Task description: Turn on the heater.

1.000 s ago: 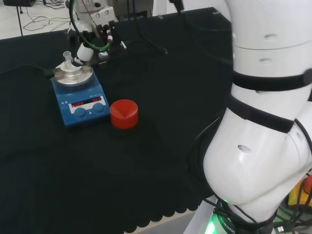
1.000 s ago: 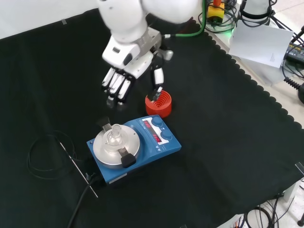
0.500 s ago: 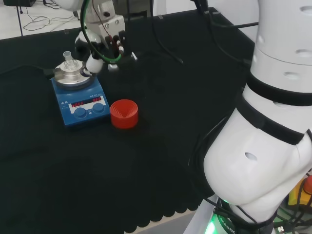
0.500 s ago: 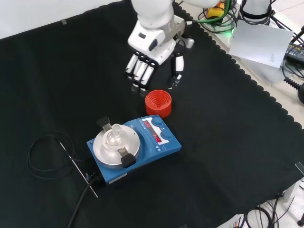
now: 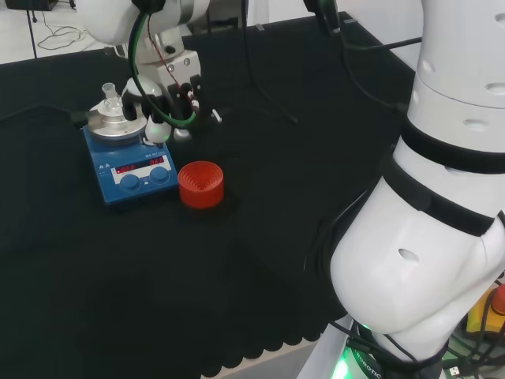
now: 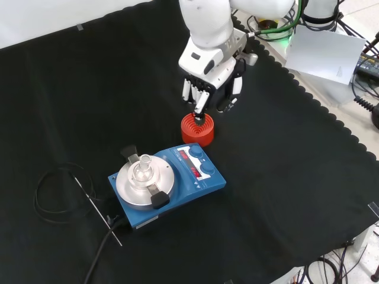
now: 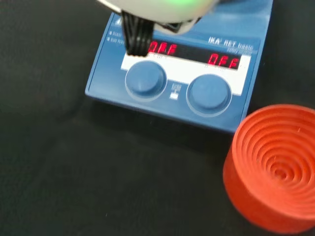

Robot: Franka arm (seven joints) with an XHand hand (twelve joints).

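The blue heater (image 6: pixel 177 180) stands mid-cloth with a round metal plate (image 6: pixel 131 188) and a small clear flask (image 6: pixel 142 171) on it. Its front panel has two blue knobs (image 7: pixel 145 81) (image 7: pixel 209 92) under red lit displays (image 7: pixel 224 61). My hand (image 6: pixel 210 80) hangs above the red ribbed ring (image 6: pixel 197 129), which stands just beyond the heater's panel in the front view. One finger points down, the others are curled in, and they hold nothing. They are apart from the knobs. In the head view the hand (image 5: pixel 170 99) hovers right of the plate (image 5: pixel 117 126).
A black cable loop (image 6: pixel 56 198) and a thin probe (image 6: pixel 98 210) lie left of the heater in the front view. The arm's white links (image 5: pixel 442 197) stand at the head view's right. Papers and cables (image 6: pixel 328 53) sit past the cloth's scalloped edge.
The hand has swung rightward in the front view, from beside the plate to above the red ring. Heater, flask and ring have stayed put.
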